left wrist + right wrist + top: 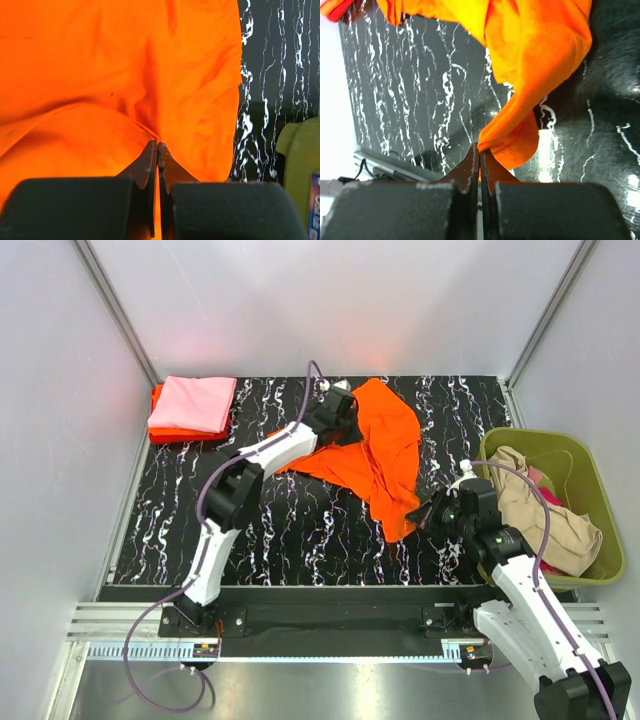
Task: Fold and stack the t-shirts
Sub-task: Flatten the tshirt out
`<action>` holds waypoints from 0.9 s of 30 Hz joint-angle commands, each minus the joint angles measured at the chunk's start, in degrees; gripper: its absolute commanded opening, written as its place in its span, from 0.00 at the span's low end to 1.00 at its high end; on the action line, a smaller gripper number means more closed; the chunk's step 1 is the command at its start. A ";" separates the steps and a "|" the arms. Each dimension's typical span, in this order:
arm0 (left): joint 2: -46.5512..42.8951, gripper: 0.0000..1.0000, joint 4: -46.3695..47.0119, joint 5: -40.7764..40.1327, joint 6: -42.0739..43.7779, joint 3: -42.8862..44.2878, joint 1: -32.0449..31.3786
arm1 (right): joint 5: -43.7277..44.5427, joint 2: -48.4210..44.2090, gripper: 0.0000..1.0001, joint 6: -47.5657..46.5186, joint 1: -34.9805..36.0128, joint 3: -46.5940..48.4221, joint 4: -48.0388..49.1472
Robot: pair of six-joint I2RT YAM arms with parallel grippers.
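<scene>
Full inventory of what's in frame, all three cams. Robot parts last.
bright orange cloth t-shirt: 1, orange, crumpled mid-table
folded light pink t-shirt: 1, pink, far-left corner, on top of the red-orange one
folded red-orange t-shirt: 1, red-orange, under the pink one
olive-green plastic basket: 1, olive, right side
beige t-shirt: 1, beige, heaped in the basket
magenta cloth: 1, magenta, in the basket, mostly hidden
black white-veined table: 1
left gripper: 1, black, shut on the orange shirt
right gripper: 1, black, shut on its near tip
</scene>
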 commanded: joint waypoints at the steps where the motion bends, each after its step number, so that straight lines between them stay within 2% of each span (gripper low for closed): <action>1: -8.36 0.00 -3.47 -2.62 3.14 -2.01 0.89 | 3.50 0.03 0.00 -0.98 0.38 2.88 0.22; 9: -15.66 0.00 -6.73 -1.48 4.29 -10.80 3.09 | 6.31 0.38 0.00 -1.33 0.29 6.66 -1.54; 13: -25.65 0.00 -15.66 -3.75 6.83 -10.11 5.02 | 10.18 3.27 0.00 -1.86 0.20 10.17 -2.07; 16: -34.17 0.00 -23.22 -8.50 9.03 -7.12 6.78 | 12.47 7.14 0.00 -2.38 -0.59 15.52 -3.65; 23: -52.22 0.00 -35.11 -18.77 10.53 0.61 10.73 | 19.85 14.35 0.00 -5.02 -2.00 39.92 -11.55; 27: -60.64 0.00 -38.98 -20.55 11.41 6.15 10.91 | 21.53 13.74 0.00 -6.60 -2.00 50.33 -15.16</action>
